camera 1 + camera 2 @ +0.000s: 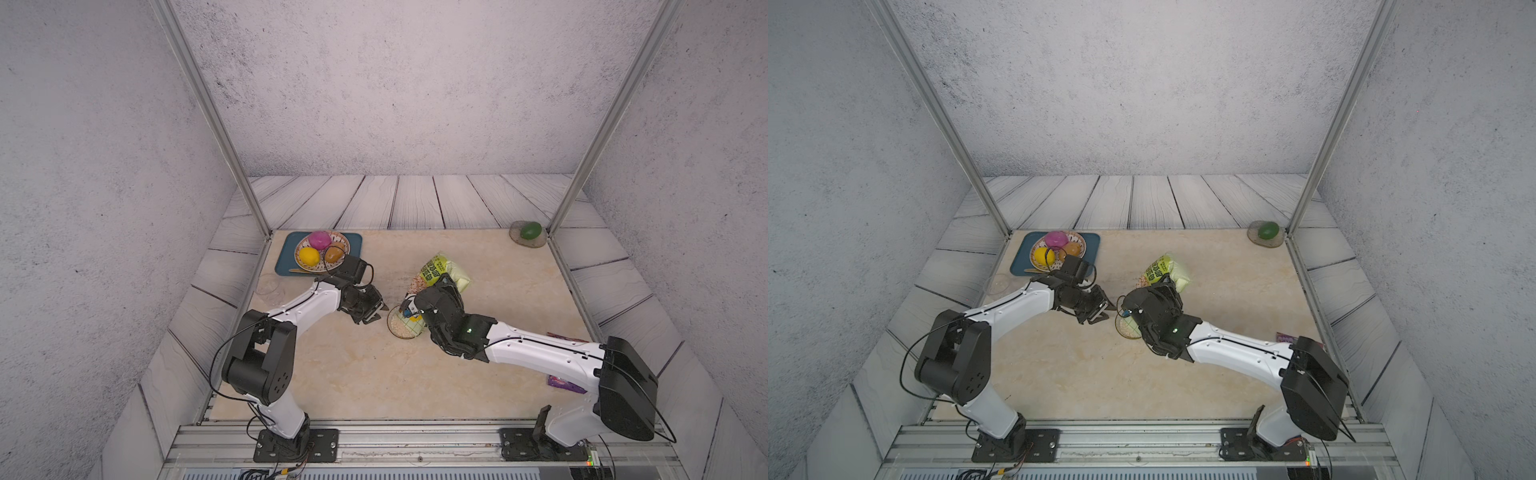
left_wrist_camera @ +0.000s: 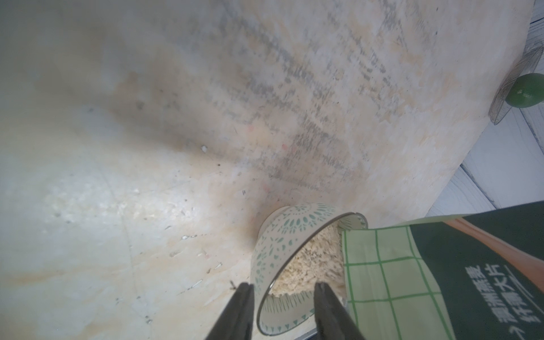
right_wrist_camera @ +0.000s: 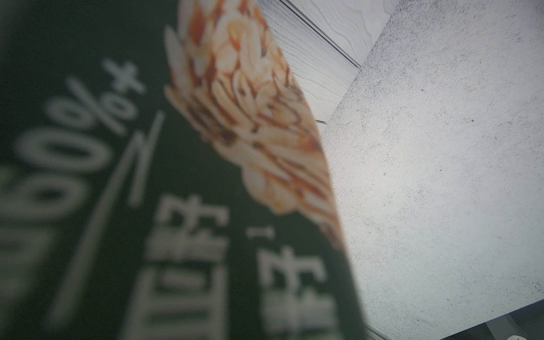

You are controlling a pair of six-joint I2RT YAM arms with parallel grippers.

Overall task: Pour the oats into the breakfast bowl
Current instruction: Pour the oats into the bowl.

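- A fruit plate (image 1: 297, 254) on a teal tray (image 1: 354, 242) is set well to the left of the bowl (image 1: 391, 329) and behind it.
- The left gripper (image 1: 379, 313) is held just left of the bowl. Its fingers (image 2: 244, 309) are spread apart with the bowl's near rim between them; contact cannot be judged.
- The oats (image 2: 312, 259) are heaped inside the bowl.
- The pouch (image 1: 440, 266) is tipped over the bowl, its checked end at the rim.
- The right gripper (image 1: 441, 284) is clenched on the pouch, just right of the bowl.
- A green fruit (image 1: 531, 230) is seen far behind the bowl to its right, and a purple bag (image 1: 563, 382) well to its right.
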